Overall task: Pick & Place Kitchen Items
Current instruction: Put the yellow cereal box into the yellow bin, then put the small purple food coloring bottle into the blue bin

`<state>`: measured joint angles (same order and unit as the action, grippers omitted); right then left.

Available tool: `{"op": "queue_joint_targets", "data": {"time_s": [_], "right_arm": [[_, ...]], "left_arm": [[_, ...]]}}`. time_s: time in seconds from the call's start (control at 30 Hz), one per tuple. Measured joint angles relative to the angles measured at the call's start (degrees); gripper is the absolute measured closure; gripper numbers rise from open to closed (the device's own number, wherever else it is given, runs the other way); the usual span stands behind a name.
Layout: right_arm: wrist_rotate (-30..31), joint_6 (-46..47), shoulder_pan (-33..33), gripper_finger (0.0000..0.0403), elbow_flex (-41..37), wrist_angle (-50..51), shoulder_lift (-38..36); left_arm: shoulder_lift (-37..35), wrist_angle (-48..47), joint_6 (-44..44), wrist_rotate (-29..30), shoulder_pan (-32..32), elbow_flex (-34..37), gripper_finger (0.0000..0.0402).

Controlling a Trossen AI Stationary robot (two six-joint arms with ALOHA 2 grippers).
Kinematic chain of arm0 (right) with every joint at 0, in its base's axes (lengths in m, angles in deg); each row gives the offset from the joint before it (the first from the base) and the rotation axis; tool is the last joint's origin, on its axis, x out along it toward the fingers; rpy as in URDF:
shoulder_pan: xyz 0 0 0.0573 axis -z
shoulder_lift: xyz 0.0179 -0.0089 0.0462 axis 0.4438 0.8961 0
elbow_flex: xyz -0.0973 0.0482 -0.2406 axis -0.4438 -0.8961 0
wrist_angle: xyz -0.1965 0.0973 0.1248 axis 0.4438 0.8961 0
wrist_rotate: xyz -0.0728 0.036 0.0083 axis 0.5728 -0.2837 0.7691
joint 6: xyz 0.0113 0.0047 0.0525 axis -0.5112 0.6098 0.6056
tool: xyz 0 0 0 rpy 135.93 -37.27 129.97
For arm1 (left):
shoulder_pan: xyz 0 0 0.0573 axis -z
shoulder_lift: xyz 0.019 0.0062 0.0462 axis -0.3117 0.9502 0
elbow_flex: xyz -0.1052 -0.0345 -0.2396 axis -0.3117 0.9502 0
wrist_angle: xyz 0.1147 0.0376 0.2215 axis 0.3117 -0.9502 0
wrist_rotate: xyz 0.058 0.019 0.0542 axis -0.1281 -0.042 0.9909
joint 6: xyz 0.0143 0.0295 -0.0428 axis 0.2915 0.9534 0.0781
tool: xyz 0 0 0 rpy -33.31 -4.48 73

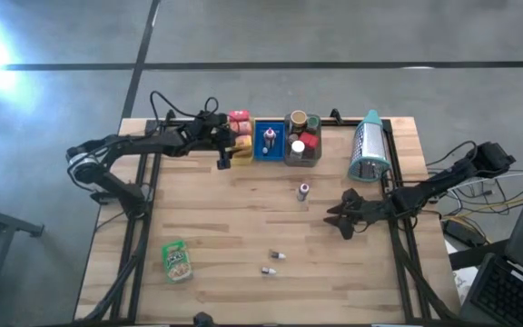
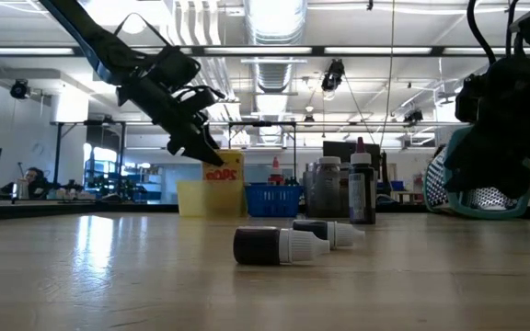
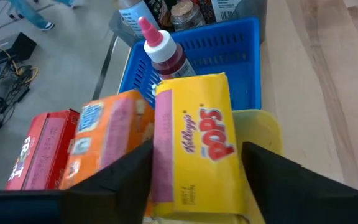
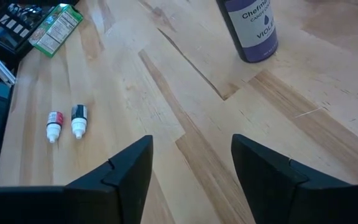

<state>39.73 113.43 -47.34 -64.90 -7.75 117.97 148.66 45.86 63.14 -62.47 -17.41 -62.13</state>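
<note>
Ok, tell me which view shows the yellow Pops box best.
The left wrist view: the yellow Pops box stands large at its centre, label readable, between the left gripper fingers. The low view shows it small and distant; the high view shows it partly covered; the right wrist view misses it.

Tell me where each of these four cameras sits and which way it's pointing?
High: overhead, looking straight down on the wooden table; both arms show.
Low: at tabletop height, looking level across two lying vials into the room.
Left wrist: on the left arm, looking past the left gripper, jaws around the yellow Pops box.
Right wrist: on the right arm, past the open right gripper at bare wood.
Shared: the violet bottle also stands in the high view.
</note>
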Motion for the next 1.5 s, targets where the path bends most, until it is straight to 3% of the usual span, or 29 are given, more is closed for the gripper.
{"op": "queue_joint_targets", "data": {"time_s": [0.23, 0.53, 0.87, 1.23, 1.5], "right_arm": [[0.0, 0.6, 0.0, 0.0194, 0.0, -0.1, 0.0], [0.0, 0.7, 0.0, 0.0174, 0.0, -0.1, 0.0], [0.0, 0.6, 0.0, 0.0151, 0.0, 0.0, 0.0], [0.0, 0.4, 0.0, 0.0136, 0.0, 0.1, 0.0], [0.0, -2.2, 0.0, 0.0124, 0.0, 0.1, 0.0]], "left_arm": [[-0.1, 0.0, 2.8, 0.1, 0.0, 0.0, 0.0106], [-0.2, 0.0, 2.9, 5.7, 0.0, -3.9, 0.0103], [-0.2, -1.6, -6.4, 12.7, 0.1, -10.4, 0.0103], [-0.2, -19.5, -7.1, 13.9, 1.0, -19.7, 0.0103], [-0.2, -36.0, -9.1, 14.1, 4.0, -30.9, 0.0103]]}}
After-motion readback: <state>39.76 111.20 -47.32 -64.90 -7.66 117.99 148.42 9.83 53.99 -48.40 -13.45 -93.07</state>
